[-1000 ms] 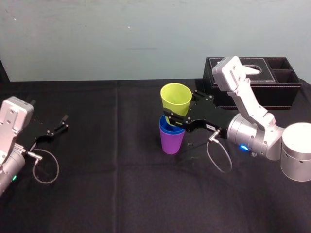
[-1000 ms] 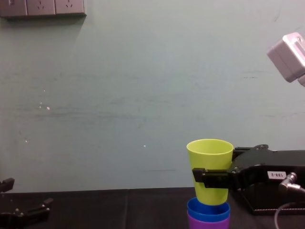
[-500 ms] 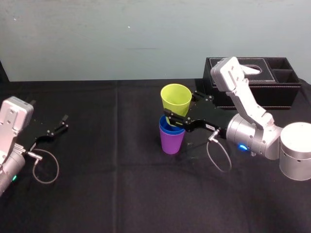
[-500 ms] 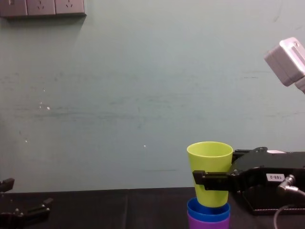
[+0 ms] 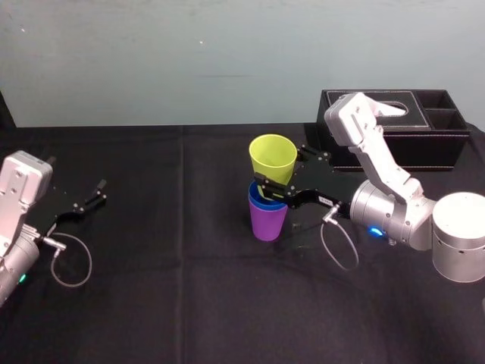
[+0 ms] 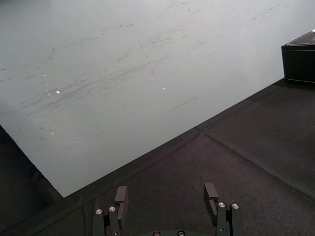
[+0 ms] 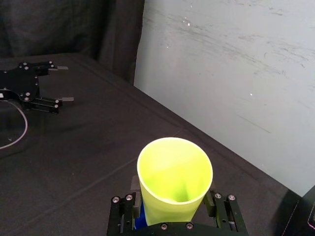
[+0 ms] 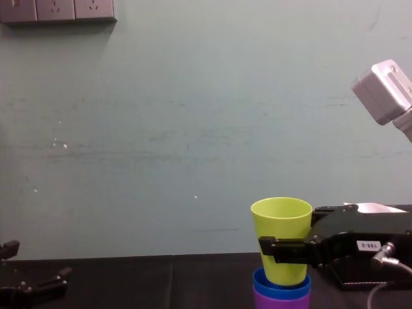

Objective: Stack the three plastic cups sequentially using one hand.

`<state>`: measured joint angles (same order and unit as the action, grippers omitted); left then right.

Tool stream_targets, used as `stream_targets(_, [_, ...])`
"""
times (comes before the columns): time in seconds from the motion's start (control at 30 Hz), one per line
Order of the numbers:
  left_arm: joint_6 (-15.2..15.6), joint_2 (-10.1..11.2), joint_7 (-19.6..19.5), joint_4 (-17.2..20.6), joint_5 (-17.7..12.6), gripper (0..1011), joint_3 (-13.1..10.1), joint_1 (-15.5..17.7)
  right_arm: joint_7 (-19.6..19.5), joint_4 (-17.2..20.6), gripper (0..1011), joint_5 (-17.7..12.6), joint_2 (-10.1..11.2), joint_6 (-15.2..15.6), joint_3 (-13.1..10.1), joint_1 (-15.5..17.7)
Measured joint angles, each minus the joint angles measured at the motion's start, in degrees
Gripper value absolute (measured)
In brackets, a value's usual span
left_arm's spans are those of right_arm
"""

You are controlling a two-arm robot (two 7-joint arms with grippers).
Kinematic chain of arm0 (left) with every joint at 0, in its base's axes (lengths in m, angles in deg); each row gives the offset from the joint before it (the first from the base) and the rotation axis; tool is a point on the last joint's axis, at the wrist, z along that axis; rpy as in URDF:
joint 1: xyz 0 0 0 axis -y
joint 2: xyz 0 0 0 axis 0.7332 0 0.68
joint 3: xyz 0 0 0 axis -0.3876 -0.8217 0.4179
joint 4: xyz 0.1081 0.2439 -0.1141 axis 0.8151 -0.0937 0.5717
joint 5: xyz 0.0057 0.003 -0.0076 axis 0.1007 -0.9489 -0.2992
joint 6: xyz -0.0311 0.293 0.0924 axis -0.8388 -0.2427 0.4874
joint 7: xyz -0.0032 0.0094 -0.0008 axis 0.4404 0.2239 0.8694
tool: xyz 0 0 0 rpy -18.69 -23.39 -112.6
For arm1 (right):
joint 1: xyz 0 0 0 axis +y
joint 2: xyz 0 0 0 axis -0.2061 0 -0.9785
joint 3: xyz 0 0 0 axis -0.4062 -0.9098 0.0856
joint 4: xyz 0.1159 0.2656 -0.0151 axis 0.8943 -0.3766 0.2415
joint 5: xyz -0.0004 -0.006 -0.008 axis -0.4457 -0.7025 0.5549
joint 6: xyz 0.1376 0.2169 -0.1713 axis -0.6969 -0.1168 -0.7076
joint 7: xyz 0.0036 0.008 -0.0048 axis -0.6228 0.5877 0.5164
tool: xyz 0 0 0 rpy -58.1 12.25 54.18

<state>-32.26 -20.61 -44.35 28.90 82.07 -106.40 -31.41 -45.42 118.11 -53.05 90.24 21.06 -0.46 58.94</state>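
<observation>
**Yellow-green cup held partway into the blue-and-purple stack**

A table draped in black cloth point(image 5: 189, 303) fills the foreground, with a pale wall behind it. A black rectangular tissue box point(image 5: 424, 140) stands at the far right of the table.

The right gripper point(image 5: 274, 176), flat black jaws on a silver-grey arm, reaches in from the right toward the table's middle. It is clamped on the lower half of the cup it carries, one jaw on each side. The thin dark left gripper point(image 5: 97, 192) hovers above the table's left edge, well apart from the cups, its fingers spread with nothing between them.

The small tapered purple plastic cup point(image 5: 268, 222) stands upright near the centre. The blue plastic cup point(image 5: 261, 201) is nested inside it, only its rim showing. The yellow-green plastic cup point(image 5: 273, 155) sits directly above, mouth up, its base dipped just inside the blue rim and most of its body clear above.
</observation>
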Motion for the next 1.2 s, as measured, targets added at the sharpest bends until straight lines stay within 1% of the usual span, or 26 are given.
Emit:
stream_targets(0.57, [0.0,0.0,0.0,0.0,0.0,1010,0.0,0.0,0.5,-1.2,735,0.4,-0.5,-0.3,0.5,-0.2])
stream_targets(1.2, [0.0,0.0,0.0,0.0,0.0,1010,0.0,0.0,1.0,-1.8,735,0.1,-0.6,-0.3,0.6,0.0])
